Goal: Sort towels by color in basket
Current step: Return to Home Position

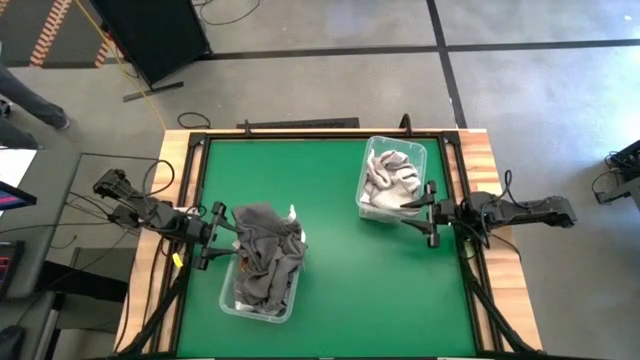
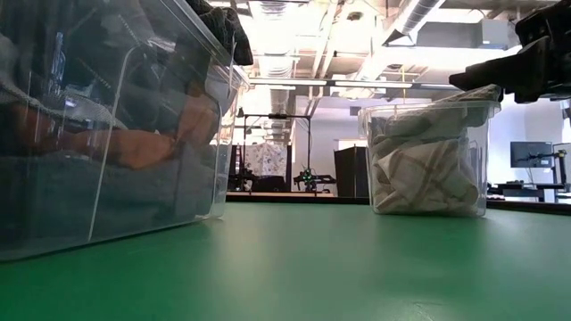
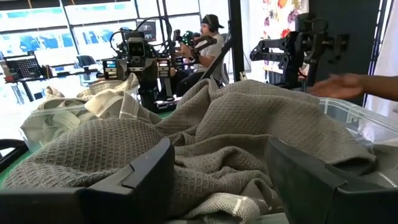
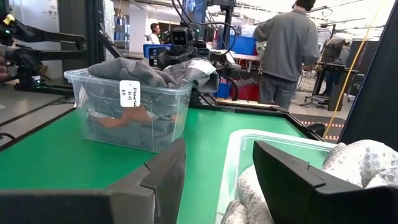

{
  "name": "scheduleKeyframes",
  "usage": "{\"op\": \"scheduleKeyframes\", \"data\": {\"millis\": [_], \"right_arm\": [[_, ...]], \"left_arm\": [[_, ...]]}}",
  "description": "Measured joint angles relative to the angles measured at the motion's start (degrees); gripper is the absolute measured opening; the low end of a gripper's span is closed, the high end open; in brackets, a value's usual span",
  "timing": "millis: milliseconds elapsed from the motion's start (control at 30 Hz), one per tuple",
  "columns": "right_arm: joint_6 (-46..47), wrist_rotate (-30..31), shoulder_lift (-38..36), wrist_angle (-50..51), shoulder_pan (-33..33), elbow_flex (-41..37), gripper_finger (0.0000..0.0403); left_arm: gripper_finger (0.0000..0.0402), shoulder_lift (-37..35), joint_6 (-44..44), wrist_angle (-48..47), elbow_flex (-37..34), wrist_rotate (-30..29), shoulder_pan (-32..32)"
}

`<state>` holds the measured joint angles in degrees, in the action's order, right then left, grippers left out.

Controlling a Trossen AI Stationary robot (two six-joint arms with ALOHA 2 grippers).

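Note:
Two clear bins stand on the green table. The left bin (image 1: pixel 226 303) (image 4: pixel 163 127) near the front holds a heap of grey towels (image 1: pixel 268 245) (image 3: pixel 249 118) that spills over its rim, with a rust orange towel (image 2: pixel 143 147) lower down inside. The right bin (image 1: pixel 395 141) (image 2: pixel 428 116) at the far right holds pale and white towels (image 1: pixel 390 178) (image 4: pixel 367 162). My left gripper (image 1: pixel 216 234) (image 3: pixel 217 168) stands open and level at the left bin's left side, facing the grey heap. My right gripper (image 1: pixel 418 207) (image 4: pixel 217 158) stands open and level at the right bin's right rim.
Bare green table (image 1: pixel 335 265) lies between the two bins. Black frame rails (image 1: pixel 300 135) and a wooden border (image 1: pixel 495 190) edge the table. Beyond it, people stand in the room, and a person's hand (image 3: pixel 348 84) shows past the left bin.

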<state>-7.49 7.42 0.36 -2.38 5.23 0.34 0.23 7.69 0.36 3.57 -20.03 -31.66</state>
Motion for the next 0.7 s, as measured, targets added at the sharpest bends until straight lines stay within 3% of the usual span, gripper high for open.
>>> {"op": "scheduleKeyframes", "data": {"millis": [700], "right_arm": [[0.0, 0.0, 0.0, 0.2, 0.0, 0.0, 0.0217]], "left_arm": [[0.024, 0.0, 0.0, -0.8, 0.0, 0.0, 0.0]]}}
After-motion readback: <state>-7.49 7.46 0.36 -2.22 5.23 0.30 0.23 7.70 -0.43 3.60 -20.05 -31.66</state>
